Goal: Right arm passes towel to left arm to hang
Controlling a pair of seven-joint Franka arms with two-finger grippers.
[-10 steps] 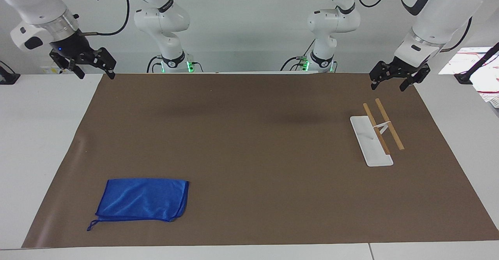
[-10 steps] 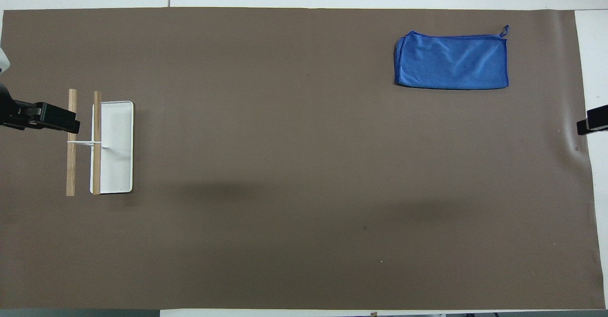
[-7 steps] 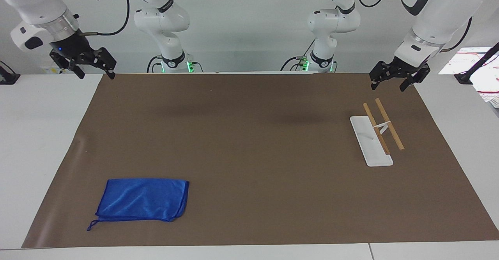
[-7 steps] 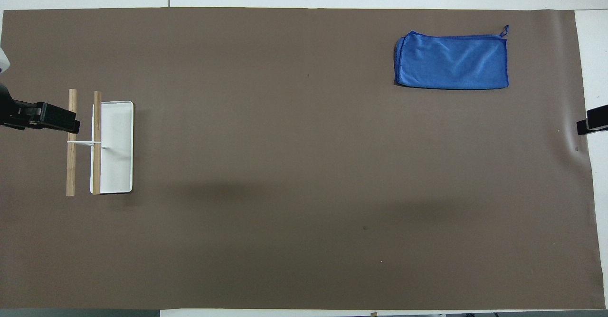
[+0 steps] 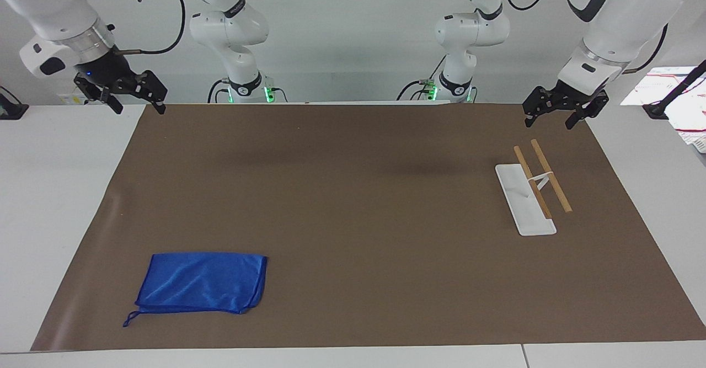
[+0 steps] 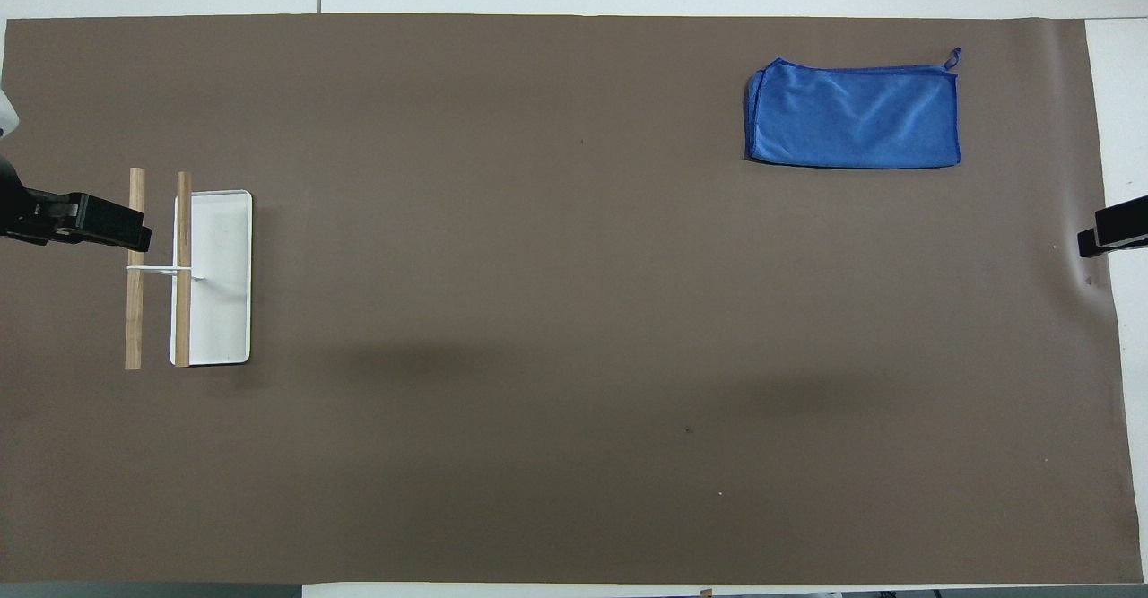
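The blue towel (image 5: 201, 282) lies folded flat on the brown mat, far from the robots at the right arm's end; it also shows in the overhead view (image 6: 852, 114). Its loop string (image 5: 129, 319) trails from one corner. My right gripper (image 5: 139, 107) hangs open and empty in the air over the mat's corner at the robots' edge, well apart from the towel. My left gripper (image 5: 549, 123) hangs open and empty over the mat's edge at the left arm's end, above the rack.
A towel rack with a white base (image 5: 524, 208) and two wooden bars (image 5: 551, 177) stands on the mat at the left arm's end; it also shows in the overhead view (image 6: 220, 311). The brown mat (image 5: 353, 202) covers most of the white table.
My right gripper has shifted slightly in toward the mat. The left arm, the towel and the rack have not moved.
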